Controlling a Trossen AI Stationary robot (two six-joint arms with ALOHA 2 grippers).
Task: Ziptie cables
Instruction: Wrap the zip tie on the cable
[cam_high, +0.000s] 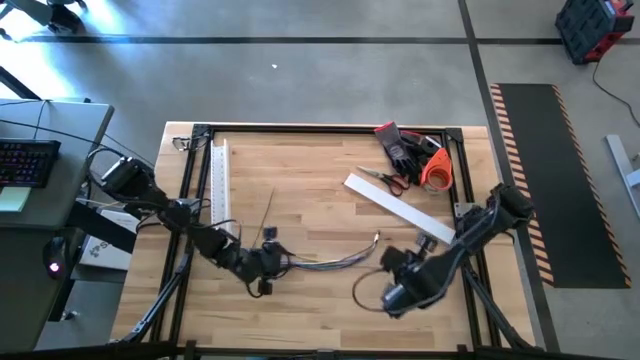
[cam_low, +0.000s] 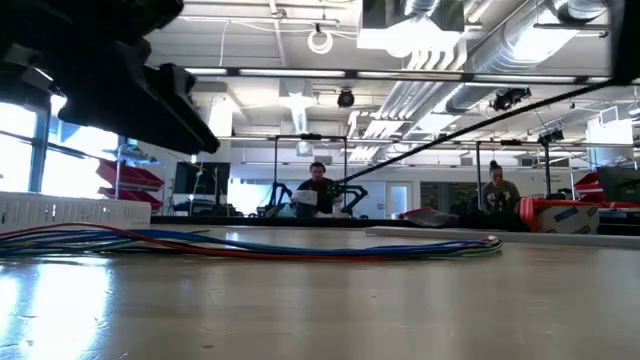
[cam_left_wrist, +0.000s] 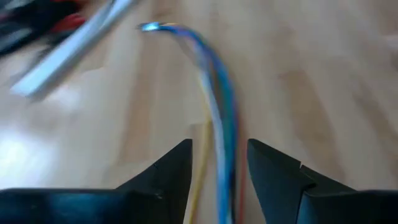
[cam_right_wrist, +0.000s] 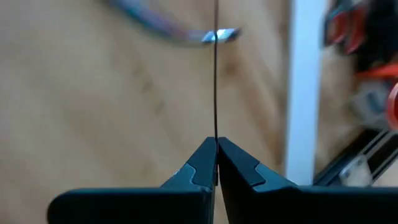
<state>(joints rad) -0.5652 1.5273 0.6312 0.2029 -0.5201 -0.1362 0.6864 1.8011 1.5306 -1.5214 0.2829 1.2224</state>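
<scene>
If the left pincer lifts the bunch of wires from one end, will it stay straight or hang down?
Probably it will hang down: the wires lie in a loose curve on the table, which suggests limpness. The separate ends may spread apart. By contrast, the thin strip in the right pincer stands straight, so it seems stiffer.

Bare worktop (cam_high: 300, 190) across the middle, open for passage between the white slotted duct (cam_high: 222, 180) along the left frame rail and the loose white duct piece (cam_high: 398, 208) lying diagonally right of centre. Far right corner crowded: scissors (cam_high: 385, 179), black gloves (cam_high: 402, 148), orange tape roll (cam_high: 436, 170). Near edge bare, the cables (cam_high: 330, 260) lying further in between both arms, left gripper (cam_high: 268, 268) straddling one end. Held ziptie (cam_right_wrist: 216, 74) reaching out from the right gripper (cam_right_wrist: 216, 149). Loose ziptie (cam_high: 268, 212) lying left of centre.
</scene>
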